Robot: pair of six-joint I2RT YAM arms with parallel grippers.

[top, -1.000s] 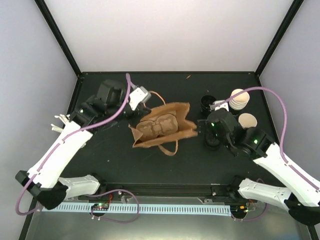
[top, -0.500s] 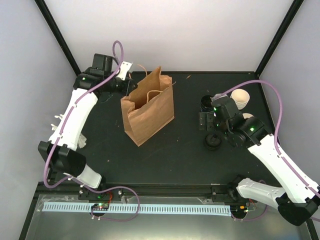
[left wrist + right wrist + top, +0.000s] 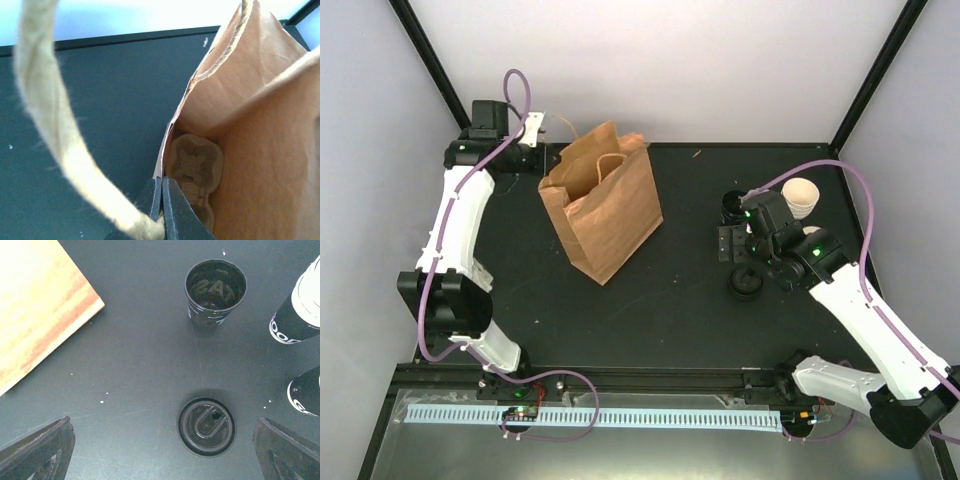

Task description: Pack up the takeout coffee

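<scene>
Bag's up: paper bag [image 3: 610, 215] now stands upright with its mouth open on the far-left part of the table [image 3: 670, 310]. Left arm [image 3: 460, 215] has swung out to the far-left corner with it.

Right arm [image 3: 850, 300] reaches over the cups on the right.

Left fingers [image 3: 151, 196] are pinched fully together on the bag's paper rim. Pulp cup carrier [image 3: 194, 167] sits at the bottom inside the bag.

Right fingers [image 3: 37, 450] are spread wide with nothing in them, hovering above the table.

Stack of cups [image 3: 800, 197] is far right.

Takeout coffee [image 3: 306, 392] stands upright on the table, on the near side of the stack and just right of the right fingers, untouched. In the top view the right arm hides it.

Black cup with dark inside [image 3: 215, 287] stands on the far side of the loose lid [image 3: 206, 427]. That lid lies flat on the table under the open right fingers.
</scene>
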